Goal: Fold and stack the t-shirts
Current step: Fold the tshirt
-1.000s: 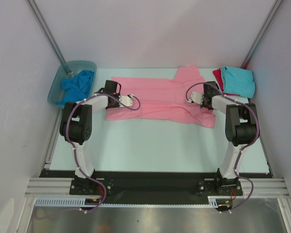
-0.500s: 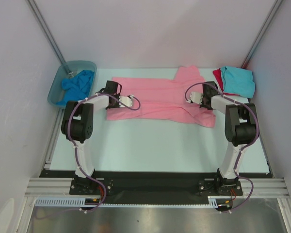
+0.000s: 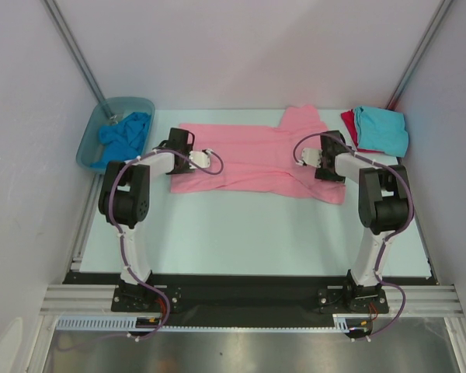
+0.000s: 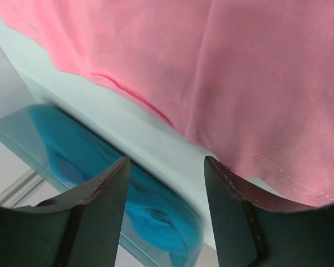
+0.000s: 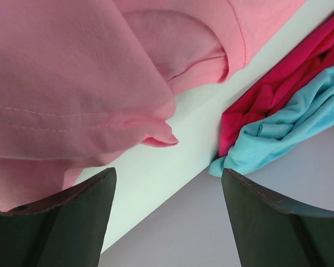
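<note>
**Pink T-Shirt: Handling and Grip Points**

The pink t-shirt lay spread flat across the far half of the table, one sleeve pointing to the far side. The left gripper hung over its left end, jaws apart and empty. The right gripper hung over the right end near the sleeve, jaws likewise apart with nothing between them.

The cloth appeared light, soft and limp (the right wrist view showed ripples and a doubled-over edge). It would probably sag and slide rather than hold a crease.

Recommended hold: pinch a hem or seam near the corners, both sides together.

The turquoise shirt lay on the red shirt at far right. The blue shirt sat bunched in the tub at far left.
</note>
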Controlling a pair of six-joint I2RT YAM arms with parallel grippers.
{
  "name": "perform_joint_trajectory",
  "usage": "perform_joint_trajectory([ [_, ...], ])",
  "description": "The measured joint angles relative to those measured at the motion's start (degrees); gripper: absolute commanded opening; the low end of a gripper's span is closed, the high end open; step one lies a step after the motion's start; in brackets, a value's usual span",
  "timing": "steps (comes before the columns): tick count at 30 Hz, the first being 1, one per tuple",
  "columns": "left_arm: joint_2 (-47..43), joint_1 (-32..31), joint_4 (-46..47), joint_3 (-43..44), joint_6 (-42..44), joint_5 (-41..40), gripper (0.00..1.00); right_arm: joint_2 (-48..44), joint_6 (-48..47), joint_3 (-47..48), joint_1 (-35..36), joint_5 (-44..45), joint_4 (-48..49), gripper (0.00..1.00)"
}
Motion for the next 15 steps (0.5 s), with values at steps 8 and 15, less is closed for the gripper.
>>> perform_joint_trajectory([
  [8,-9.14,0.07,-2.1,-4.33,0.26,3.23,0.62,-4.59,2.47,0.0,1.95,-0.22,-4.55,0.82],
  [15,-23.54,-0.76,-4.02,-13.77,4.76,7.19,0.6,-10.4,6.56,0.0,4.04,-1.57,-11.41,0.66],
])
